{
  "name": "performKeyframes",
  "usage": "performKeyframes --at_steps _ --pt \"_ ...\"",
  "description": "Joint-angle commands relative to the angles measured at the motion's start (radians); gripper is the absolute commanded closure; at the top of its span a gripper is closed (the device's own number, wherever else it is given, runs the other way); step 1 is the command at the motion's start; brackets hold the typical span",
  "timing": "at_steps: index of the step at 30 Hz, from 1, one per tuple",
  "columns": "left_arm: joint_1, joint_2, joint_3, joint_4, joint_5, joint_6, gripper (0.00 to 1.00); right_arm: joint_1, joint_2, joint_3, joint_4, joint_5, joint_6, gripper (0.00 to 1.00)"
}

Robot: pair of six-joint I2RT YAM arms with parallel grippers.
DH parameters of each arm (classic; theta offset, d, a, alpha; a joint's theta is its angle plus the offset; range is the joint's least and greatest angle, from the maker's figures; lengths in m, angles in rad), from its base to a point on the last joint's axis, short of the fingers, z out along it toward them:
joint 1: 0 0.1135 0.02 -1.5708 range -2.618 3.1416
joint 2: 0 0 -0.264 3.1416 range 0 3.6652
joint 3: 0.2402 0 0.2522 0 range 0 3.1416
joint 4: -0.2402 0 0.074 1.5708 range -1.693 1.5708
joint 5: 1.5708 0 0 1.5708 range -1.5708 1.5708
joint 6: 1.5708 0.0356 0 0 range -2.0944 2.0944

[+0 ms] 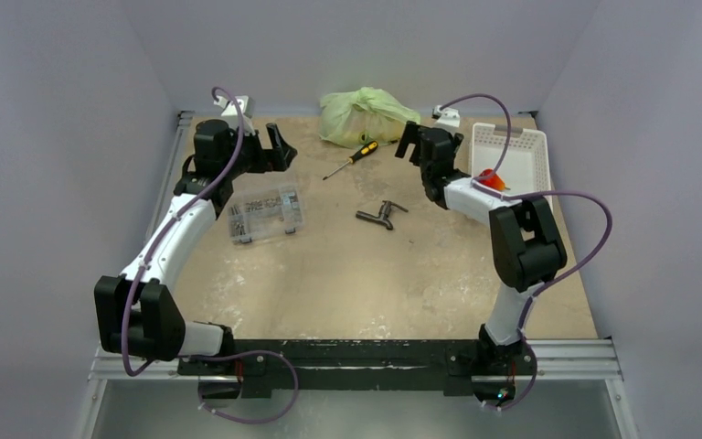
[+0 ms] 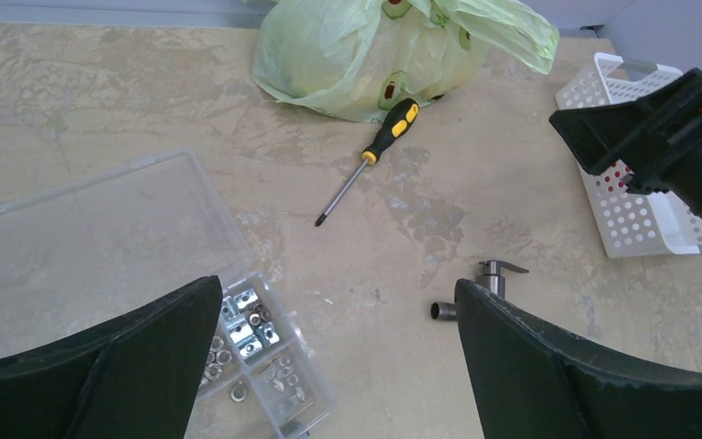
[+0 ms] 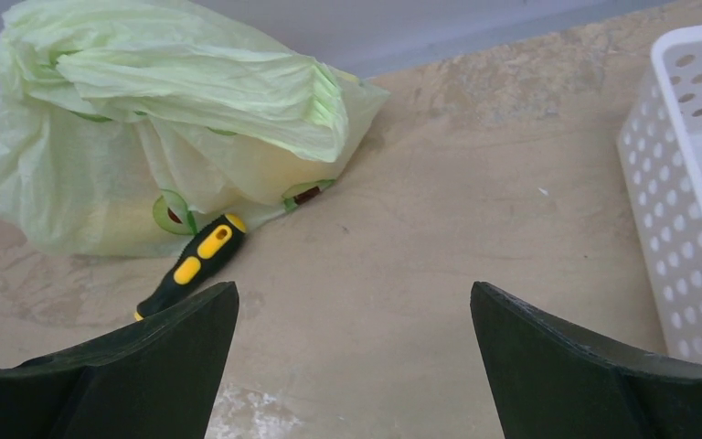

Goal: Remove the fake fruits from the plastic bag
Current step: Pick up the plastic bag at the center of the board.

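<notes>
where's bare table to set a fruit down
Biggest bare patch: the near half of the table, nearer than the parts box and metal fitting. A smaller gap lies between plastic bag and basket. Crowded: the bag's front, where the screwdriver lies.

Overhead and both wrist views share the plastic bag (image 1: 366, 114).

Screwdriver (image 2: 366, 160): we see a yellow-and-black handle and a thin shaft, lying flat with the handle toward the far side.
Basket (image 1: 512, 149): white, with perforated walls, at the far right.
Clear box (image 1: 265, 216): transparent, with small metal nuts in its compartments, on the left.
Metal fitting (image 1: 379, 214): grey, and we place it between box and basket.
Table (image 1: 347, 274): beige, mottled, and worn.
</notes>
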Motion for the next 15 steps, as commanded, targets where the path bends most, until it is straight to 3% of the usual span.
performKeyframes --at_steps 1,8,15 --pt "-0.015 -0.001 0.045 0.004 0.049 -0.014 0.00 0.001 0.041 0.095 0.068 -0.069 0.045 0.01" --pt "-0.019 0.004 0.049 0.014 0.090 -0.024 0.01 -0.044 0.145 0.199 0.083 -0.158 0.121 0.01" --pt "-0.019 0.006 0.051 0.048 0.167 -0.048 0.01 -0.097 0.219 0.208 0.287 -0.295 0.286 0.01"
